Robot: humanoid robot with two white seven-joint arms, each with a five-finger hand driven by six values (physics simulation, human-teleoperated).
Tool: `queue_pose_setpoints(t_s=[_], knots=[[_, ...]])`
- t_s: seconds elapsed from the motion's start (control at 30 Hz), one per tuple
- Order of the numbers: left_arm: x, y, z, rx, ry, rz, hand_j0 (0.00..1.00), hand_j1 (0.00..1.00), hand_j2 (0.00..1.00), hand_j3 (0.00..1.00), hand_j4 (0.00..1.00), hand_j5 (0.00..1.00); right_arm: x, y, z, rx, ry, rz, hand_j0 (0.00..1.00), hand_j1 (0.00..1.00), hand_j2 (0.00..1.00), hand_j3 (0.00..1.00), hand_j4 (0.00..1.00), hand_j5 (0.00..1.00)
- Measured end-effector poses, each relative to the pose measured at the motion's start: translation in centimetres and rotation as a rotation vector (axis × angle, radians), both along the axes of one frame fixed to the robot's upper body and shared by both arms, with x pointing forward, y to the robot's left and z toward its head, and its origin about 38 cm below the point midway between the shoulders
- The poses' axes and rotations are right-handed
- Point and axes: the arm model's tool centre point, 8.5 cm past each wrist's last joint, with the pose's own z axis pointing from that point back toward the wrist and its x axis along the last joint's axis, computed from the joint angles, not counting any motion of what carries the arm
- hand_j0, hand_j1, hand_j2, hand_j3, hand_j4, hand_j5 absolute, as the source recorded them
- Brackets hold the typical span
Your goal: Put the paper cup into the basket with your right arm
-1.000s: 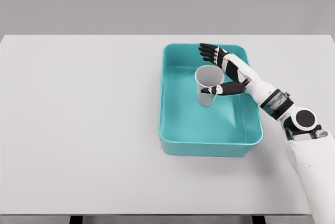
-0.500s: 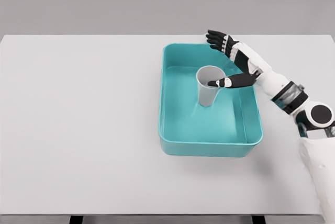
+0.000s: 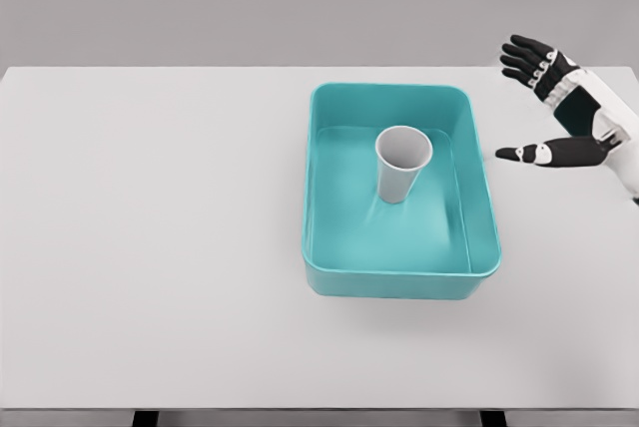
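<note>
Head view: our right hand (image 3: 559, 108), fingers spread and empty, has withdrawn from the white paper cup (image 3: 402, 163) to beyond the teal plastic basket (image 3: 399, 282); the cup stands upright inside; placement looks complete.

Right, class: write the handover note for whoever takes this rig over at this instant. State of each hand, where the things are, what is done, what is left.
Right hand: open, fingers spread, empty, to the right of the basket and clear of it.
Left hand: not in view.
White paper cup: standing upright, mouth up, inside the teal plastic rectangular basket, toward its far half; nothing touches it.
The basket sits on the white table, right of centre.
Done: cup placed in the basket and let go.
Left: probably only bringing the right arm to rest.
</note>
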Motion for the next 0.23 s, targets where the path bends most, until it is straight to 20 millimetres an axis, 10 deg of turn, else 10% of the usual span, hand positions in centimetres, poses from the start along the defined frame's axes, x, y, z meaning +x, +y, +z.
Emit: queue_pose_setpoints(t_s=[0.23], knots=[[0.02,-0.01,0.00,0.000,-0.001,0.000,1.00,1.00,1.00,1.00,1.00,1.00,-0.31,-0.26,-0.34,0.001,0.008,-0.004,1.00,1.00,1.00,1.00,1.00,1.00]])
